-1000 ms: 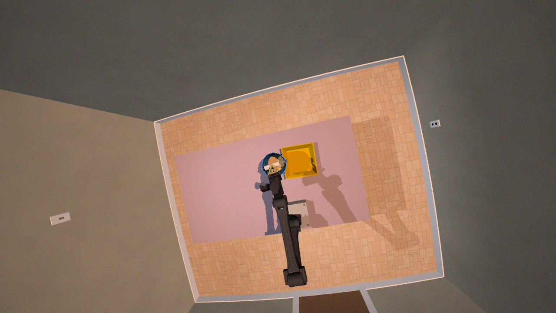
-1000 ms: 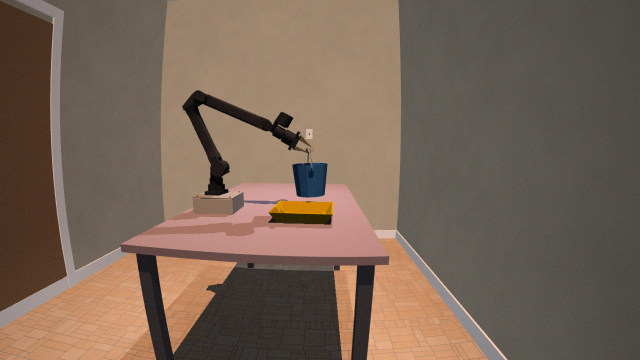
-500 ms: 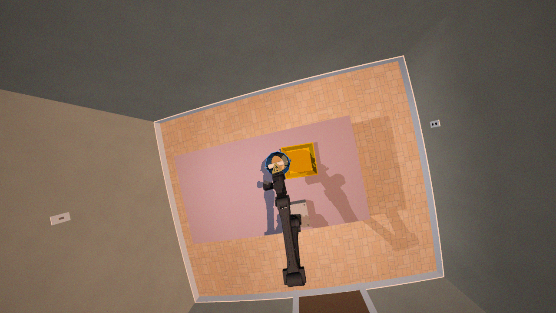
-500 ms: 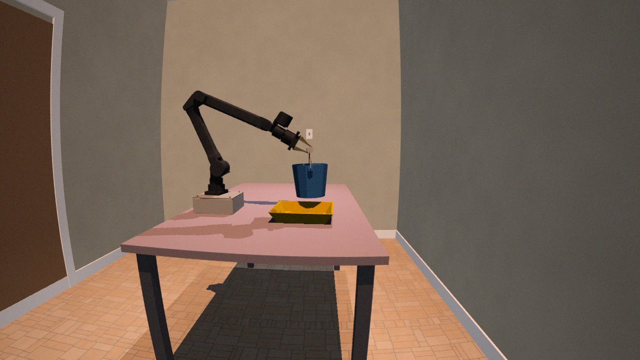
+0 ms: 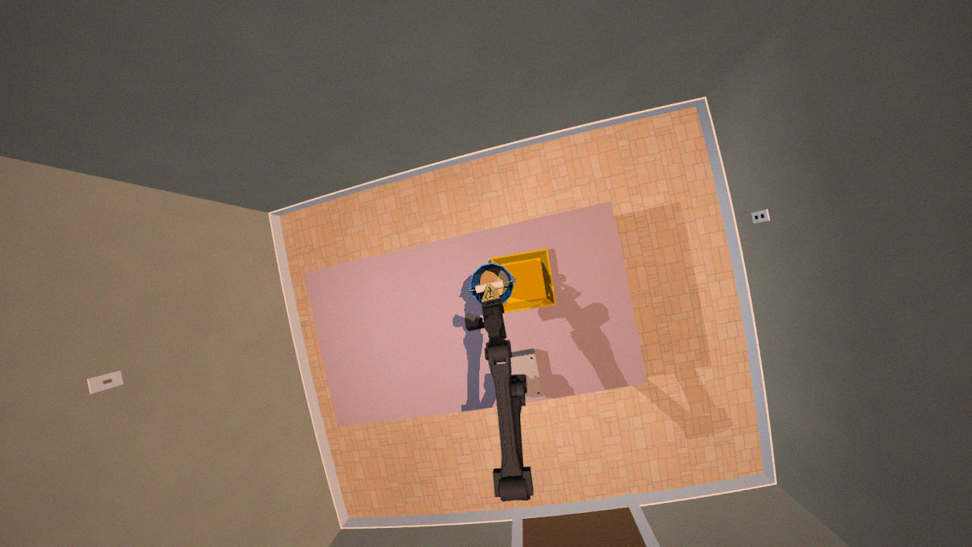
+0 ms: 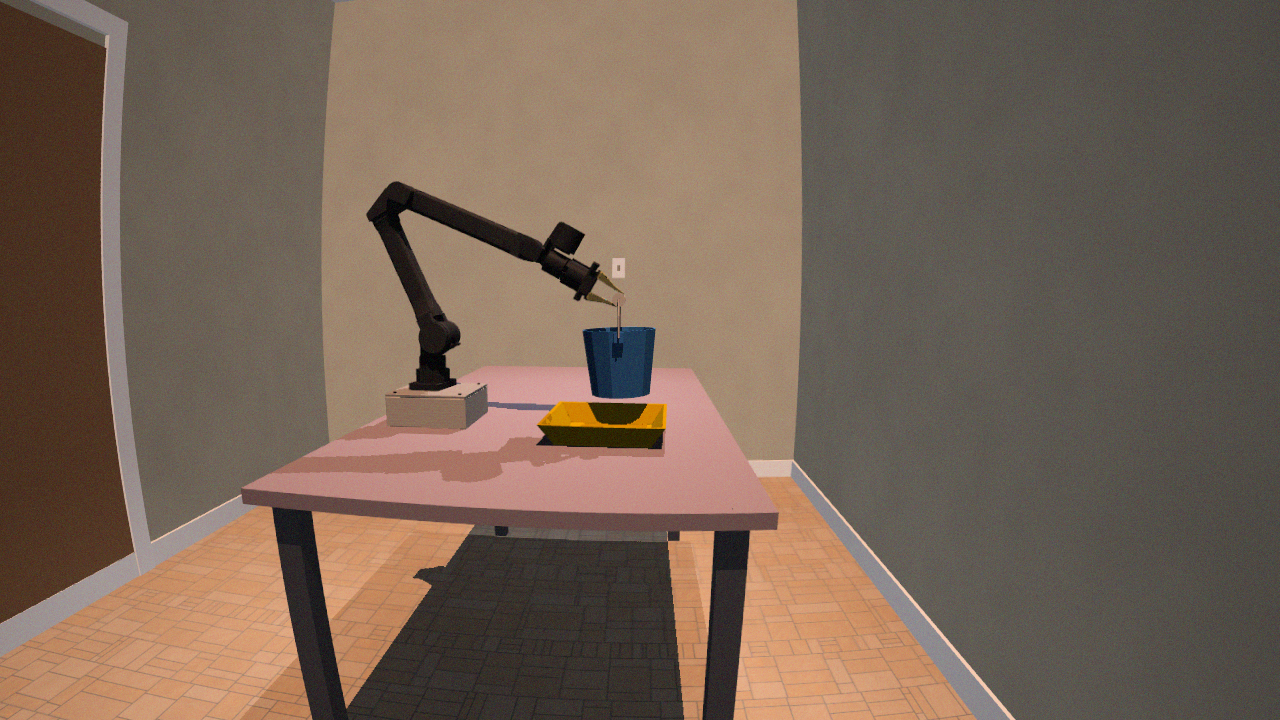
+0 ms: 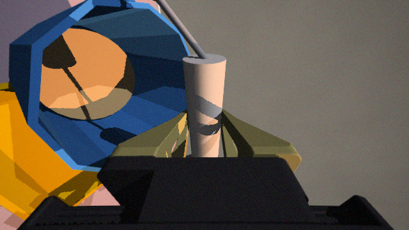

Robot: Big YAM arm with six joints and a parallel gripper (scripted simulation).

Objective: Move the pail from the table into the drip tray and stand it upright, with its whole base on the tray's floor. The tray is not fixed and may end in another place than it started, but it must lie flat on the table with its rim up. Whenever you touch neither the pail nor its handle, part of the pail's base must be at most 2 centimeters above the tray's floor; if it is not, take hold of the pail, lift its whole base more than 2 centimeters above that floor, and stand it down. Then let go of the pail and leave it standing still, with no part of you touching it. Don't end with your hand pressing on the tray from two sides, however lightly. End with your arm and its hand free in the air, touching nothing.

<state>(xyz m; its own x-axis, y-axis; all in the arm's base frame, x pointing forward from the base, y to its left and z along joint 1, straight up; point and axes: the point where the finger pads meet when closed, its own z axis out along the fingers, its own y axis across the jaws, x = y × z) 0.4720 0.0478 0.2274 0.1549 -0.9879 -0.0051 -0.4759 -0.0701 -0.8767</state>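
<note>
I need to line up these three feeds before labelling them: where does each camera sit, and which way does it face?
Top: high overhead, looking down on the table, whole arm and base.
Exterior: off the table's end, level, facing the far wall; whole arm carrying the pail only partly over the tray.
Wrist: behind the pincer, looking along it; its fingers clamp the handle grip.
All three share pail and tray.

You see the pail [image 6: 619, 362] hanging in the air from its handle [image 7: 204, 105], pinched in the gripper [image 6: 615, 294] — only partly over the tray [image 6: 572, 432]. The tray lies flat on the table [image 6: 501, 483], with the arm's base box [image 6: 436, 407] to its left.
</note>
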